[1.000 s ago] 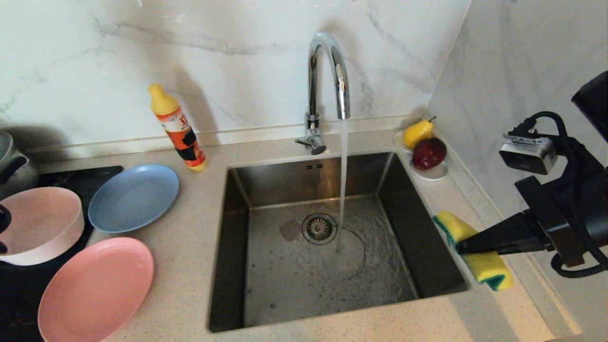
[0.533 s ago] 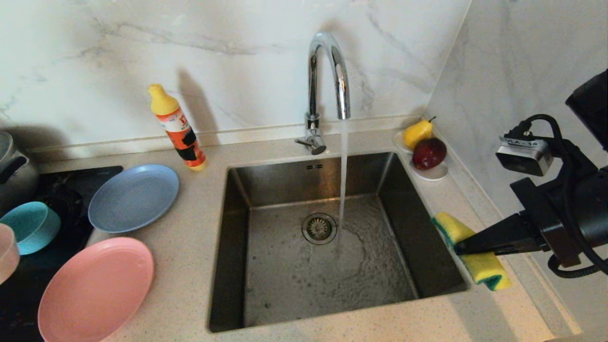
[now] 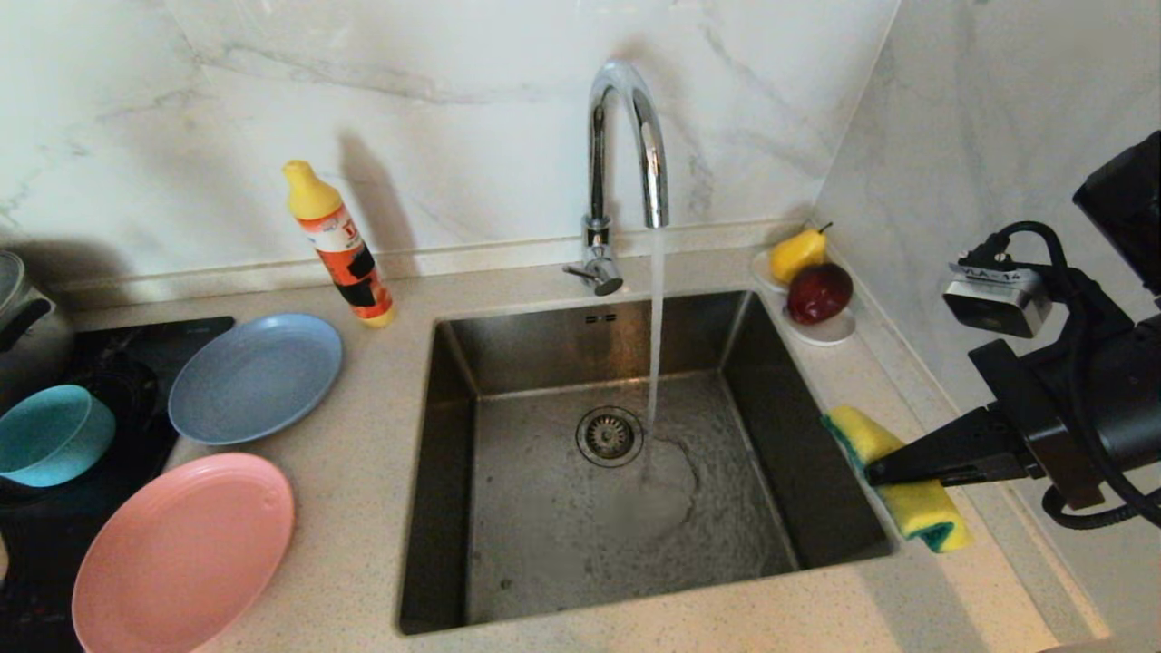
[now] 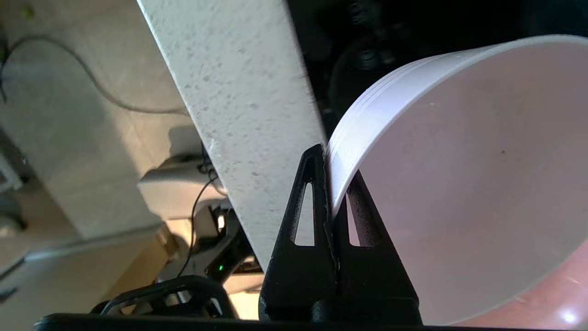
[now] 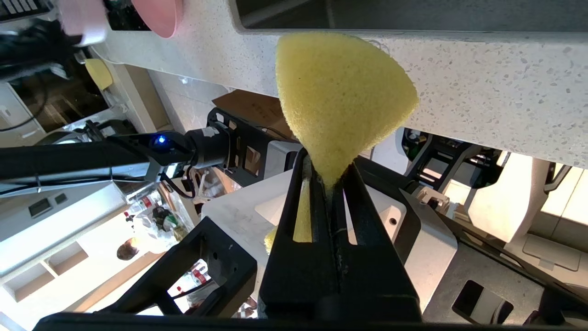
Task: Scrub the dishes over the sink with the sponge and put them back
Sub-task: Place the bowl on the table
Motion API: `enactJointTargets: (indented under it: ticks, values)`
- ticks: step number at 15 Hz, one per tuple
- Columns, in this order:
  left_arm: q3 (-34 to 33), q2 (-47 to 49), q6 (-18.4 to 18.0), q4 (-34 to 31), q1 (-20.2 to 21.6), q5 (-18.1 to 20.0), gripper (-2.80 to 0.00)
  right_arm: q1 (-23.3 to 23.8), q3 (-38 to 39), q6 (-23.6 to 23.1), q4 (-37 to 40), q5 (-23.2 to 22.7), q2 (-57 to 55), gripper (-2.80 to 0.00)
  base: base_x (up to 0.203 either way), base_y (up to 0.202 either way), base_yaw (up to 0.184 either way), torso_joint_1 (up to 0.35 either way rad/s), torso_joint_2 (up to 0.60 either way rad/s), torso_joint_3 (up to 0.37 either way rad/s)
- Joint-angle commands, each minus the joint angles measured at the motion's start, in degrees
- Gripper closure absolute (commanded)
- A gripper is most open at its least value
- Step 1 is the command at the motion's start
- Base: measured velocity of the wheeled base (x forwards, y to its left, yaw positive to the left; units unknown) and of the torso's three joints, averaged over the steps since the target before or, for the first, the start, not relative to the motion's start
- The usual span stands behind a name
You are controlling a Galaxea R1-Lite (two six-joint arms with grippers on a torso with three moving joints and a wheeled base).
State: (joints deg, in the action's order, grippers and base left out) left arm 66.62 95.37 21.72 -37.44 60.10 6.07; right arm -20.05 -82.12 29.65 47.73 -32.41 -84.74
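Your right hand (image 3: 873, 472) is pinched tight on the sponge (image 3: 898, 481), and it holds the sponge just past the right edge of the sink (image 3: 508, 381), above the table (image 3: 363, 472). In the right wrist view you can see the yellow sponge (image 5: 340, 101) squeezed thin where the two fingers (image 5: 363, 220) bite it, and it fans out wide past them. Your left hand (image 4: 330, 184) does not show in the head view. In the left wrist view its fingers (image 4: 303, 220) are clamped on the rim of the pale pink-white bowl (image 4: 459, 184), one finger outside the wall and one inside, next to the front edge of the table (image 4: 239, 110). Water runs from the tap (image 3: 626, 145) down into the sink, close to the round drain (image 3: 609, 436). On the table to the left of the sink lie the grey-blue plate (image 3: 256, 377) and, nearer to you, the salmon-pink plate (image 3: 181, 553). The teal bowl (image 3: 50, 435) sits on the black stove top (image 3: 136, 363) at the far left. An orange soap bottle (image 3: 340, 245) stands by the wall. A pear (image 3: 798, 254) and a red apple (image 3: 819, 292) lie in a small white dish (image 3: 830, 334) at the back right corner of the sink.
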Motion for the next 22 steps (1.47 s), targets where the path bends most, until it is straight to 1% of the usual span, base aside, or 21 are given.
enactJointTargets:
  ticks: [1,2,5,6,8,9,11,14,18,19,20,22]
  values:
    - [-4.0,2.0,0.0,4.1,0.7,0.0,0.0,0.1,-0.1,0.1,0.3,-0.2,-0.2,0.0,0.0,0.0,0.0,0.0,0.0,0.0]
    - [-5.4,2.3,0.0,7.2,0.8,0.1,0.0,0.3,-0.1,0.1,0.3,-0.2,-0.2,0.0,0.0,0.0,0.0,0.0,0.0,0.0]
    - [-6.1,5.9,-0.5,9.4,1.8,0.1,0.0,0.5,0.0,0.1,0.3,-0.2,0.1,0.0,0.0,0.0,0.0,0.0,0.0,0.0]
    - [-6.2,6.6,-0.7,11.4,2.1,0.2,0.0,0.5,0.1,0.1,0.3,-0.2,0.0,0.0,0.0,0.0,0.0,0.0,0.0,0.0]
    - [-6.6,7.1,-0.7,14.2,2.1,1.8,0.0,0.5,-0.1,0.1,0.3,-0.2,0.1,0.0,0.0,0.0,0.0,0.0,0.0,0.0]
    - [-6.3,7.6,-0.8,14.8,2.1,3.3,0.0,0.5,-0.1,0.1,0.3,-0.2,-0.1,0.0,0.0,0.0,0.0,0.0,0.0,0.0]
    - [-5.1,9.6,-1.2,15.2,2.1,4.4,0.0,0.5,0.0,0.1,0.3,-0.2,-0.2,0.0,0.0,0.0,0.0,0.0,0.0,0.0]
    - [-3.9,12.3,-1.2,18.2,2.1,6.5,0.0,0.5,0.0,0.1,0.3,-0.2,-0.2,0.0,0.0,0.0,0.0,0.0,0.0,0.0]
    - [-0.9,16.0,-1.3,18.7,2.1,7.2,0.0,0.5,0.1,0.1,0.3,-0.2,0.0,0.0,0.0,0.0,0.0,0.0,0.0,0.0]
    - [-0.3,16.6,-1.3,18.7,2.1,8.2,0.0,0.5,0.0,0.1,0.3,-0.1,0.0,0.0,0.0,0.0,0.0,0.0,0.0,0.0]
    - [0.1,16.8,-1.4,18.7,2.1,8.9,0.0,0.5,-0.1,0.1,0.3,-0.1,-0.1,0.0,0.0,0.0,0.0,0.0,0.0,0.0]
    - [0.7,16.7,-1.4,18.6,2.1,9.1,0.0,0.5,-0.3,0.1,0.3,-0.1,0.0,0.0,0.0,0.0,0.0,0.0,0.0,0.0]
